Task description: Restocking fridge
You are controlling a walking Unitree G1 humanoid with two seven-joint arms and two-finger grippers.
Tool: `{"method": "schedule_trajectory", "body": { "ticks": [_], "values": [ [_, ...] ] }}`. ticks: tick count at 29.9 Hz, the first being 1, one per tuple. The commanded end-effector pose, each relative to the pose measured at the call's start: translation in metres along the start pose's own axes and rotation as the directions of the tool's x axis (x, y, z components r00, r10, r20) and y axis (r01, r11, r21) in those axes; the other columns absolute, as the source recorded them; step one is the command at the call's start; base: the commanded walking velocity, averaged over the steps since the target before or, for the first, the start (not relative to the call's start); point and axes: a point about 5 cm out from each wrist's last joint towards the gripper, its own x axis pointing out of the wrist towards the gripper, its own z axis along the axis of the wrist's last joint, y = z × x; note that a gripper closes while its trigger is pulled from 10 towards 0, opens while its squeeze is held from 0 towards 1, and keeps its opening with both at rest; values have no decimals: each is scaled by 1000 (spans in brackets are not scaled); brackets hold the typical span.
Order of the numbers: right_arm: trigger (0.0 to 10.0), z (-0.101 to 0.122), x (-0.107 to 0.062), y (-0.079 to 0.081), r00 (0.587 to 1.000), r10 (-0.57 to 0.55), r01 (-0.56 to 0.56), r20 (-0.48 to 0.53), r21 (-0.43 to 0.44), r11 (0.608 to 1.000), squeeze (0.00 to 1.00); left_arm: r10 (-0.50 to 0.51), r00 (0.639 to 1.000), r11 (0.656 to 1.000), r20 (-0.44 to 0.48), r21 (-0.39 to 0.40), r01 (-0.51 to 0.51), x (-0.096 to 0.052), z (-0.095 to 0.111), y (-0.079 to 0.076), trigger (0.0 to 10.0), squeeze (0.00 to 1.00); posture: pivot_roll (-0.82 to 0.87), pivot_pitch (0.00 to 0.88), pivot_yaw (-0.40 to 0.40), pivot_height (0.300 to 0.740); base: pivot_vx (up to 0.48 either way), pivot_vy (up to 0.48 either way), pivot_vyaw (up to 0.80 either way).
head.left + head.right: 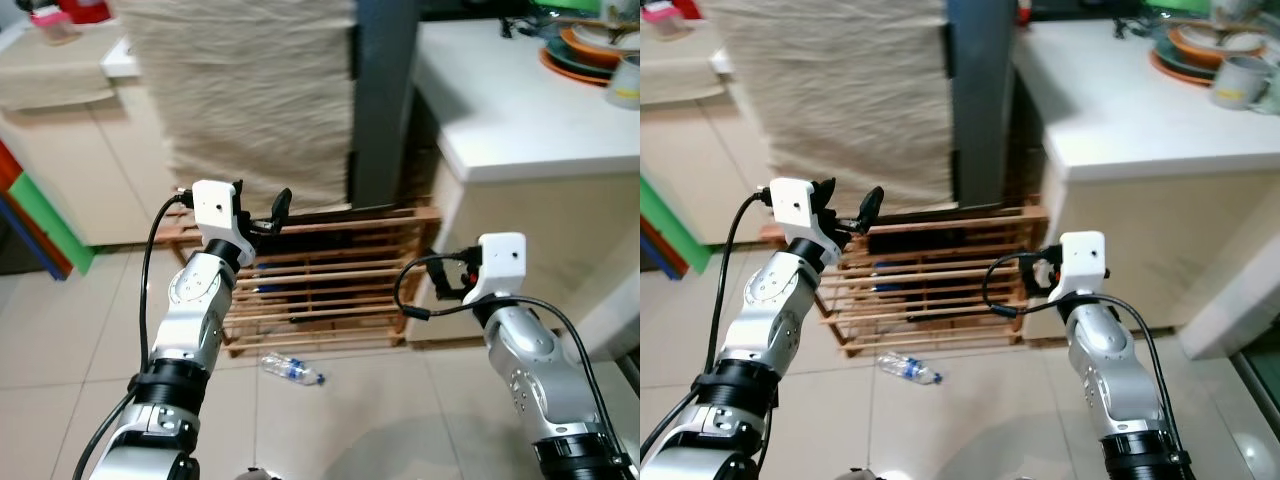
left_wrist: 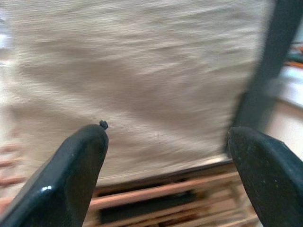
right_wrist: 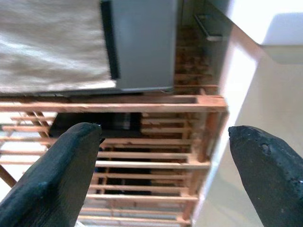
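A grey fridge (image 1: 385, 100) stands ahead, its front draped with a beige cloth (image 1: 250, 90). It rests on a low wooden slatted rack (image 1: 330, 280). A small clear plastic bottle (image 1: 293, 370) lies on its side on the tiled floor in front of the rack. My left gripper (image 1: 262, 205) is raised in front of the cloth's lower edge, open and holding nothing; the left wrist view looks between its fingers (image 2: 80, 170) at the cloth. My right gripper (image 1: 452, 275) is held lower, near the rack's right end, open and holding nothing (image 3: 164, 130).
A white counter (image 1: 510, 110) stands close to the right of the fridge, with stacked plates (image 1: 585, 50) and a mug (image 1: 1238, 80) at its far end. A beige cabinet (image 1: 60, 130) and a colourful panel (image 1: 40, 215) are at the left. Tiled floor lies below.
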Motion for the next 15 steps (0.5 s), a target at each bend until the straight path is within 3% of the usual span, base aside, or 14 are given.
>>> {"method": "schedule_trajectory", "body": {
  "ticks": [1,3,15],
  "values": [
    [10000,1,-2,-18,998,-65,65,11,-13,998,0,-16,1000,999,22,-33,17,0,10,-9,10000,0,-94,0,41,740,0,480,0],
    [10000,1,-2,-22,997,-81,82,17,-7,997,0,-24,999,997,21,-68,25,-1,13,-11,10000,0,-95,0,44,740,0,480,-750],
    [10000,-5,-5,-27,994,-104,104,28,-15,994,0,-64,998,994,11,-89,65,-5,17,-16,10000,0,-96,0,56,740,0,480,-731]
  ]
}}
